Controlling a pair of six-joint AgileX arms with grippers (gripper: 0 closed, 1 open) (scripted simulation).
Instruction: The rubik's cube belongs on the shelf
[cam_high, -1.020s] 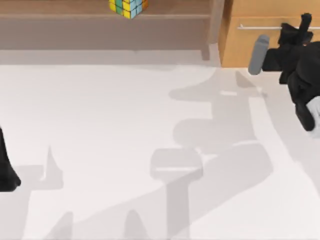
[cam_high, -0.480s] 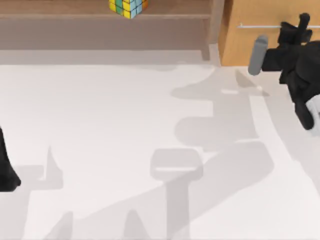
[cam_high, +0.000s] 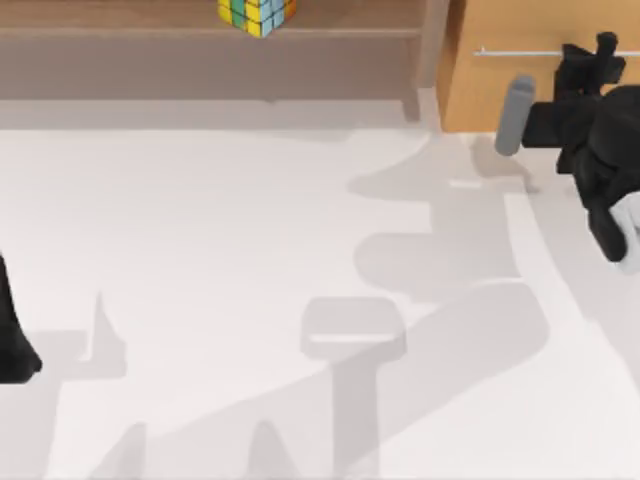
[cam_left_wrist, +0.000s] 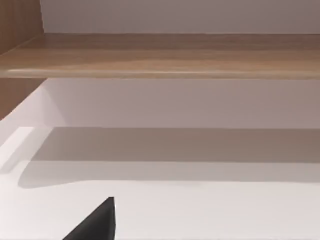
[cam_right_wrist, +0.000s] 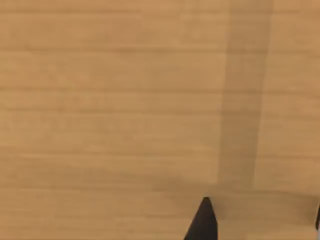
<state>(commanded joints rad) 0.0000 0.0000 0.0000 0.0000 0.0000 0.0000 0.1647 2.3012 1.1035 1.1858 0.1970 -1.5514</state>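
The rubik's cube (cam_high: 256, 14), yellow, green, blue and orange, rests on the brown shelf (cam_high: 120, 18) at the table's far edge, left of the shelf's upright post (cam_high: 432, 50). The left wrist view looks along the shelf (cam_left_wrist: 160, 55) board from low down. My right gripper (cam_high: 592, 52) hovers at the far right, in front of the orange-wood cabinet, open and holding nothing; in its wrist view the right gripper (cam_right_wrist: 260, 217) faces plain wood. My left arm (cam_high: 12, 340) is parked at the left edge, far from the cube.
An orange-wood drawer cabinet (cam_high: 500, 85) with a silver handle (cam_high: 520, 52) stands right of the shelf post. The white table (cam_high: 250, 250) stretches in front of both, crossed by grey arm shadows.
The right arm has shifted slightly in front of the cabinet, and its shadow on the table has drifted to the right. The cube and the left arm have not moved.
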